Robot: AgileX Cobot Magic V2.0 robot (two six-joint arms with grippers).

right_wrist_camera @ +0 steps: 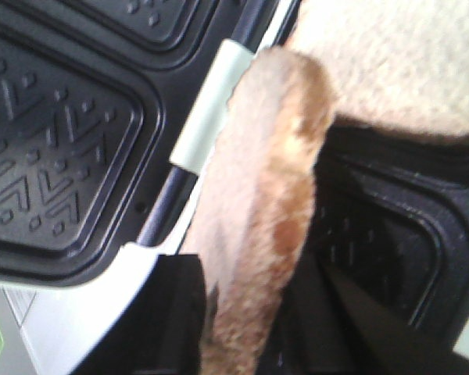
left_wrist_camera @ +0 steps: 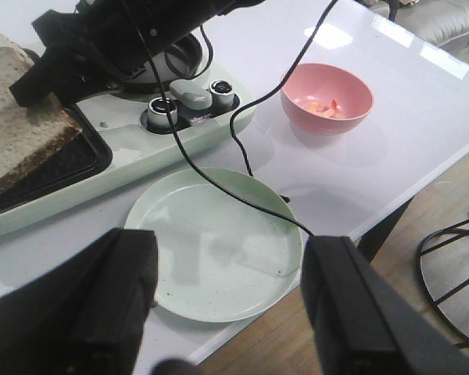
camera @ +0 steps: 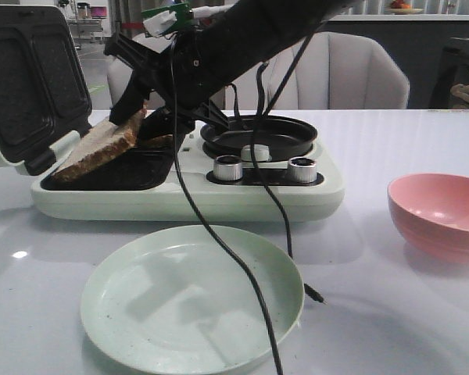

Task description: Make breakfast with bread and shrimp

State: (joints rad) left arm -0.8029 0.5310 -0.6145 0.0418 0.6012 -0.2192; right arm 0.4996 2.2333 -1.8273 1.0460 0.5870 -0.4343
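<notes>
The right gripper (camera: 133, 109) pinches the crust edge of a bread slice (camera: 102, 144), holding it tilted over the sandwich maker's grill plate (camera: 133, 173), low end toward nine o'clock near the open lid (camera: 27, 78). To seat it well, I'd lower the raised end until the slice lies flat inside the recess, then release. The left gripper (left_wrist_camera: 227, 312) hangs spread and empty over the green plate (left_wrist_camera: 219, 250). The shrimp (left_wrist_camera: 324, 108) sit in the pink bowl (left_wrist_camera: 328, 90), at three o'clock.
</notes>
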